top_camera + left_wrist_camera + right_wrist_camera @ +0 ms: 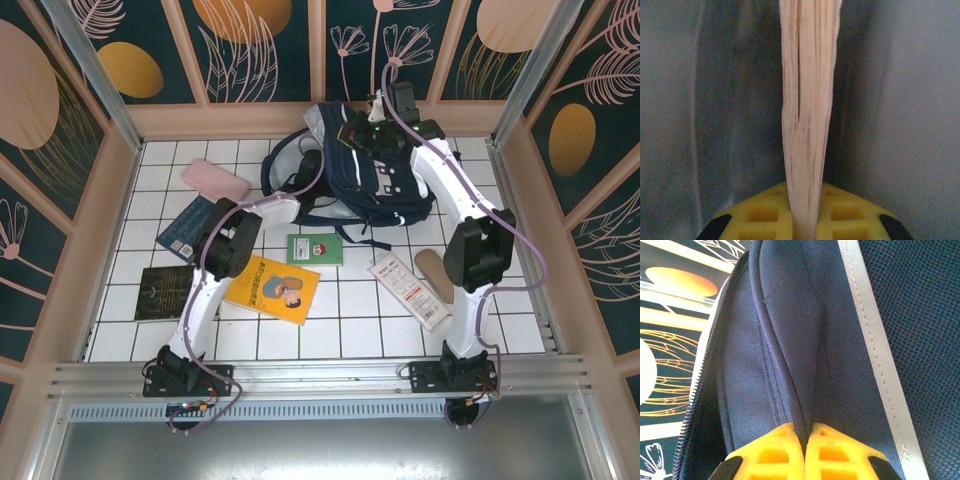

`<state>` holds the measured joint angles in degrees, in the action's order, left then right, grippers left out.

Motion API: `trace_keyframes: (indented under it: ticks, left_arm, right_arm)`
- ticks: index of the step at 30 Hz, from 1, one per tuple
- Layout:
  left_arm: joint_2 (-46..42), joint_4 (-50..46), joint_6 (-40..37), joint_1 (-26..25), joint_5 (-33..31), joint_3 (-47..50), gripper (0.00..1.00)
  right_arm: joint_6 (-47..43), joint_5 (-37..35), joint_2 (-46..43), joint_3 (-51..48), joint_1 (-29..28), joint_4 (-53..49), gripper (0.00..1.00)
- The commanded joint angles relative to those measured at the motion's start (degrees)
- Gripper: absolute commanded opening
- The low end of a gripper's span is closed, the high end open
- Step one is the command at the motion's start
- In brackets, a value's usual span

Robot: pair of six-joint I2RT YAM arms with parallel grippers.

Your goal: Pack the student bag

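The student bag (385, 185) lay at the 12 o'clock end of the table (500, 330), and I judged its mouth to face 9 o'clock. The right pincer (805, 432) was fully closed on a fold of the bag's navy fabric beside the zip (702, 375), at the bag's 12 o'clock end. The left pincer (805, 200) was clamped on a book (807, 100), with the page edges facing its camera and the long axis running straight ahead of the fingers. Dim grey surfaces flanked the book, so I judged it to be inside the bag. The next move depended on keeping that axis in line with the held-open mouth.
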<state>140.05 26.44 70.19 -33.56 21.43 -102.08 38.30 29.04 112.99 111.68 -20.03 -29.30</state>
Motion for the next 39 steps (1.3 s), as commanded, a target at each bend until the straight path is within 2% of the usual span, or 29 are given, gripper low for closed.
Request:
trace_keyframes:
  ticks: [1, 5, 10, 16, 22, 34, 39]
  left_arm:
    - [4.02, -1.86, 0.38, -2.3, -1.05, -7.63, 0.03]
    - [4.97, -3.56, -0.19, -2.67, -1.04, -8.92, 0.16]
    - [0.16, -9.81, -5.77, -2.6, -2.8, -7.4, 0.45]
    - [-8.26, -13.53, -9.73, -1.18, -4.79, -0.76, 0.62]
    - [-17.1, -16.32, -12.01, 1.33, -4.99, 8.05, 0.68]
    - [-37.01, -24.34, -18.68, 7.98, -8.46, 28.47, 0.68]
    - [-44.49, -29.82, -22.34, 12.39, -11.26, 34.15, 0.71]
  right_arm:
    - [1.95, 5.39, -5.61, 0.25, 0.59, 7.8, 0.0]
    - [1.15, 5.48, -6.19, -1.2, 1.78, 7.27, 0.0]
    - [0.89, 5.51, -7.17, -4.86, 3.58, 8.91, 0.0]
    - [-1.07, 4.92, -7.08, -6.71, 5.38, 9.09, 0.0]
    - [-4.13, 2.58, -6.18, -8.86, 6.66, 8.14, 0.0]
    - [-10.65, -1.72, 0.04, -10.67, 6.71, 7.25, 0.0]
    - [-11.58, -5.39, 2.88, -9.84, 5.93, 5.76, 0.24]
